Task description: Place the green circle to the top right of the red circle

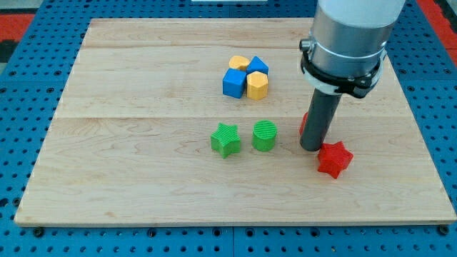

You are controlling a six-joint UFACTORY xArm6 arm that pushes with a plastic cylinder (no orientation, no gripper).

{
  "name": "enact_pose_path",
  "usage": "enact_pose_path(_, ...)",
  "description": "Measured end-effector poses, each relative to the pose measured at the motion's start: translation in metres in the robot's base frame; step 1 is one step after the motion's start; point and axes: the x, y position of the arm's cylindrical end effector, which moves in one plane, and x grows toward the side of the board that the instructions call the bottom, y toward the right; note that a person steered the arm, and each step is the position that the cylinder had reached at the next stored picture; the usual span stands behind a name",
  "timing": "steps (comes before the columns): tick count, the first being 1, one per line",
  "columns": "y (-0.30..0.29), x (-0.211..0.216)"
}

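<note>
The green circle (264, 135) stands on the wooden board (143, 86) near the middle. A small piece of the red circle (304, 121) shows just behind my rod on its left side; the rest is hidden. My tip (311, 148) rests on the board to the right of the green circle, a short gap away, and right in front of the red circle.
A green star (226, 139) sits just left of the green circle. A red star (334, 158) lies right beside my tip, at its lower right. A cluster of two blue blocks (233, 83) and two yellow blocks (257, 85) sits toward the view's top.
</note>
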Motion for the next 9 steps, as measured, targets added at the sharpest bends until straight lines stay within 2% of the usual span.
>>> enact_pose_path(2, 0.019, 0.032)
enact_pose_path(4, -0.088, 0.032)
enact_pose_path(5, -0.099, -0.007)
enact_pose_path(7, -0.020, -0.024)
enact_pose_path(8, -0.002, -0.036)
enact_pose_path(9, 0.005, -0.067)
